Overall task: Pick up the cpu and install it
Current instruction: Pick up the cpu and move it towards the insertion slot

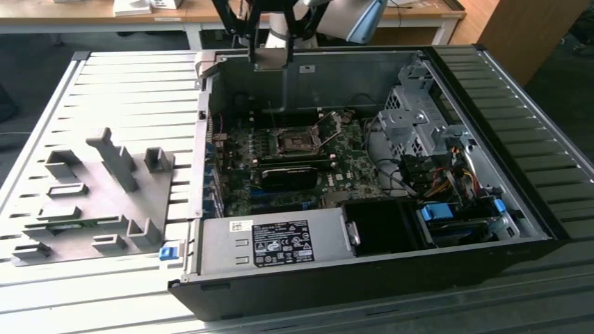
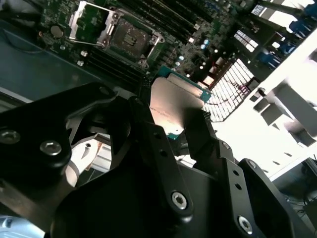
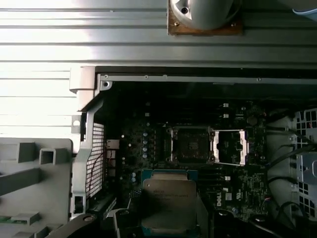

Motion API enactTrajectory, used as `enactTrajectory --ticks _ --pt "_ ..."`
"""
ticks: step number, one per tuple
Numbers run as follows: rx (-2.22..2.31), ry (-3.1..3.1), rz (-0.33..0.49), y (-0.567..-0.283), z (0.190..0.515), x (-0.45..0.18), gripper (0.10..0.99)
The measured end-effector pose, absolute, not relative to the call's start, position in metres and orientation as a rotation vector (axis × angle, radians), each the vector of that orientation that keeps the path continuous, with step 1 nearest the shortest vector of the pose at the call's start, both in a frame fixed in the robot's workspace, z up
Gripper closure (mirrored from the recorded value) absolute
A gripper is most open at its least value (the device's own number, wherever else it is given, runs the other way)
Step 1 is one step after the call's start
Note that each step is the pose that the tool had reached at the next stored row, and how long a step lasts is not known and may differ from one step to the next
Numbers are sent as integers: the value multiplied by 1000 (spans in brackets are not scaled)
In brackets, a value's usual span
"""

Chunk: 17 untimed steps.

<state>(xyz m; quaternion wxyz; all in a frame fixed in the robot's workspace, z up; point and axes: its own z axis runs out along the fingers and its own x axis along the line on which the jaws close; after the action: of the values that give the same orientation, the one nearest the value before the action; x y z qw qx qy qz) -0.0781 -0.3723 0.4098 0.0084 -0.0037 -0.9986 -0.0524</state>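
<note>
Gripper (image 2: 173, 121): in the second wrist view I see it clamped on the cpu (image 2: 176, 104), with one black finger (image 2: 148, 136) on each of two opposite edges.
Cpu: it is held between the fingertips and reaches out past them. Its silvery metal top faces both wrist cameras, with a green border at the far edge (image 3: 168, 201).
Height: I see the chip in the air over the open computer case (image 1: 501, 90), clear of the motherboard (image 3: 143, 144).
Socket (image 3: 192, 145): I see it bare, with its metal cover plate (image 3: 230, 147) swung open beside it. It lies apart from the cpu, not under it.
Arm (image 1: 278, 28): in the exterior view it hangs over the far wall of the case.
Fixture tray (image 1: 93, 188): it is grey and lies outside the case, on the exterior view's left.
</note>
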Motion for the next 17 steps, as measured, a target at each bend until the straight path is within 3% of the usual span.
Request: enactTrajectory --ticks 17 --pt "-11 -3134 -165 -370 405 -36 557"
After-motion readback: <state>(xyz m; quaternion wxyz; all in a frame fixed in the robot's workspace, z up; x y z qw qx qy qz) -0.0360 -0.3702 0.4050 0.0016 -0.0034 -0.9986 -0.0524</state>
